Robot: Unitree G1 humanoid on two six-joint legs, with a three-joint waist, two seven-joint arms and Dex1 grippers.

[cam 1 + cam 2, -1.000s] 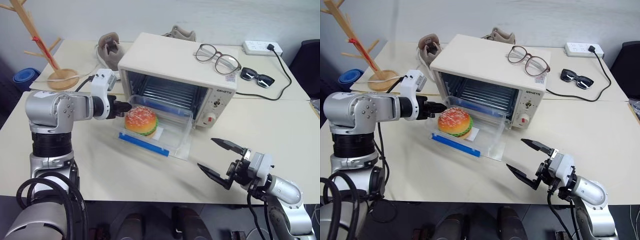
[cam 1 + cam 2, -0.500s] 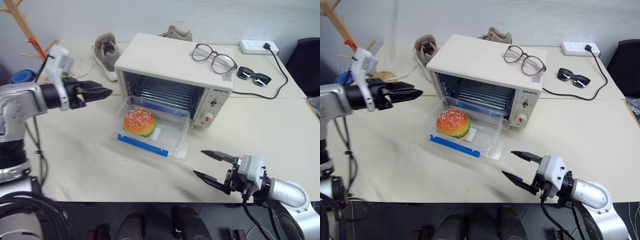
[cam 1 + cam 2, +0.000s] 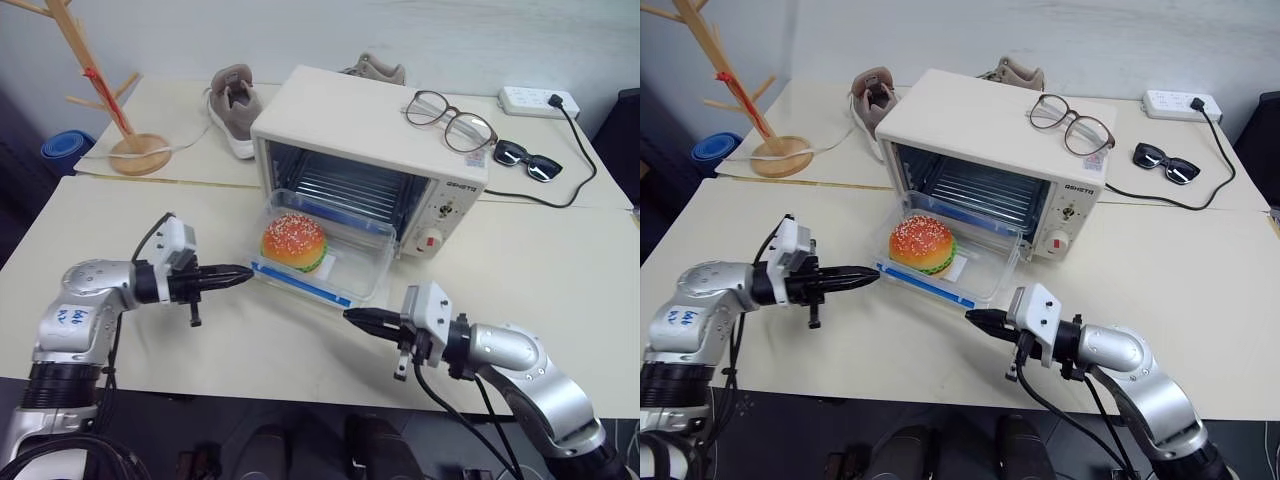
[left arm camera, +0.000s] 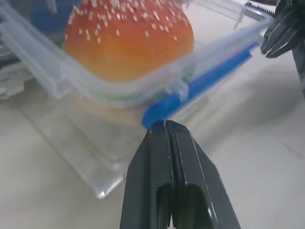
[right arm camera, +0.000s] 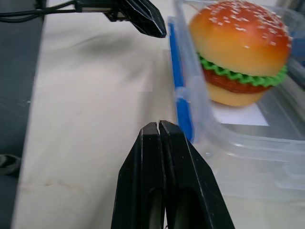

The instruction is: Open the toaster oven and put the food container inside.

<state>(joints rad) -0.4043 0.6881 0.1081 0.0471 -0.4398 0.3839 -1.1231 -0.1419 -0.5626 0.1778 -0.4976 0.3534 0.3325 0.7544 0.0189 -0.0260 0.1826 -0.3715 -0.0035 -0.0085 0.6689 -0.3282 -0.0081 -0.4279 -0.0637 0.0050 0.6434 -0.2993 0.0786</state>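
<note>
Pincers sit clenched and empty at the near edge of the food container (image 3: 322, 262), the left pincer (image 3: 246, 273) at its left corner, the right pincer (image 3: 350, 316) at its right. The container rests on the toaster oven (image 3: 370, 150)'s lowered glass door, not yet on the rack; the oven stands open, so pushing the box inside remains.

Even, bright indoor light with soft shadows.
Head views are sharp; the worktop (image 3: 300, 350) carries faint shadows. Wrist views blur close up, softening the hamburger (image 4: 128, 38) and each end effector.
</note>
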